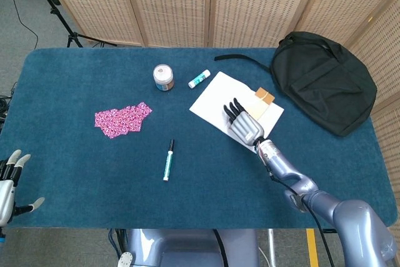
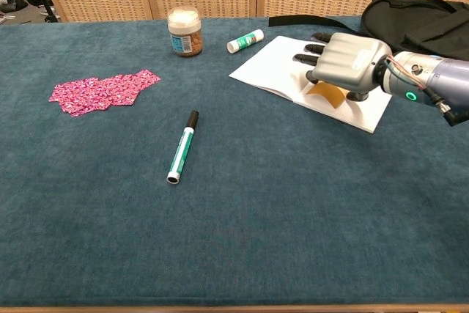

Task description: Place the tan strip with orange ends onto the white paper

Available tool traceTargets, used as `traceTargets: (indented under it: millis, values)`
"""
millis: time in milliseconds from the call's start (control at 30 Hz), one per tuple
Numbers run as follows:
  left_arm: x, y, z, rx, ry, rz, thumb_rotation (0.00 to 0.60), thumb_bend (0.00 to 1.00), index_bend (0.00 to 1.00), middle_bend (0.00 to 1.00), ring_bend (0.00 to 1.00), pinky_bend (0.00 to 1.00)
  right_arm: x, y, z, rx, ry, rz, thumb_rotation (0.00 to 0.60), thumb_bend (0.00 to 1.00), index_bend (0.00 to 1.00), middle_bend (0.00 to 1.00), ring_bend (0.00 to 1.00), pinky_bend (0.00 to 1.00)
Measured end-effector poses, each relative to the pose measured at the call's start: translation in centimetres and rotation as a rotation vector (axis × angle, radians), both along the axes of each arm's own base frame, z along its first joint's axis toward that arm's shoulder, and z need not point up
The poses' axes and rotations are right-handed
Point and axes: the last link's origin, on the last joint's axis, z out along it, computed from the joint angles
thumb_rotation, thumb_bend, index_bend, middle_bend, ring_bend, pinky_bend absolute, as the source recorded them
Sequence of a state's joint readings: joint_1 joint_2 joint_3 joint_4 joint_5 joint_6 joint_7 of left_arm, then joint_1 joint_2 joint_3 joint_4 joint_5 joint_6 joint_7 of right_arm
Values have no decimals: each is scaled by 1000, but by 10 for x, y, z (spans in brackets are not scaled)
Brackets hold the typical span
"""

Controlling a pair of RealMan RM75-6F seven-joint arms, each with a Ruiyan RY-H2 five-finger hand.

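At the far left edge of the head view I see my left hand (image 1: pixel 9 179) hanging off the near-left corner of the table (image 1: pixel 75 173), fingers spread and holding nothing. Moving right, a pink patterned piece (image 1: pixel 122 119) lies flat on the blue cloth, and a green marker (image 1: pixel 168 159) sits nearer to me, well apart from it. Farther back stand a small jar (image 1: pixel 163 77) and, just right of it, a glue stick (image 1: pixel 199 79). The white paper (image 1: pixel 215 101) comes next, right of centre. My right hand (image 2: pixel 344 61) hovers palm-down over it, dark fingers (image 2: pixel 314 48) extended and slightly apart, gripping the tan strip with orange ends. The tan strip with orange ends (image 1: pixel 260 99) is over the paper: in the head view it shows just right of and beyond the fingertips, in the chest view it shows under the palm. The black backpack (image 1: pixel 325 79) fills the far right.
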State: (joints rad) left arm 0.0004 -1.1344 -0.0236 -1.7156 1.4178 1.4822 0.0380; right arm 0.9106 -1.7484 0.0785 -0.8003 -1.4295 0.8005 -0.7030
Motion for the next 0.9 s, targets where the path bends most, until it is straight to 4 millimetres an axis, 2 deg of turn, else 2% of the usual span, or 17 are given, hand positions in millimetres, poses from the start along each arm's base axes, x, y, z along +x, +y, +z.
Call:
traceTargets:
  millis: [400,500,667,900]
  values:
    - [0,0,0,1,1,1,600,0,0,0,0,0,8,5,-7,-2,3,20,600,541,480,6,0,0]
    - [0,0,0,3,-2,1,600,0,0,0,0,0,8,5,-8,-9,10,20,600,541,442,3,0,0]
    - [0,0,1,4,-4,0,600,0,0,0,0,0,8,5,-9,-15,11,14,600,540,322,0,0,0]
    - [0,-1,2,4,-7,-3,600,0,0,0,0,0,11,7,-9,-14,18,16,600,534,318,0,0,0]
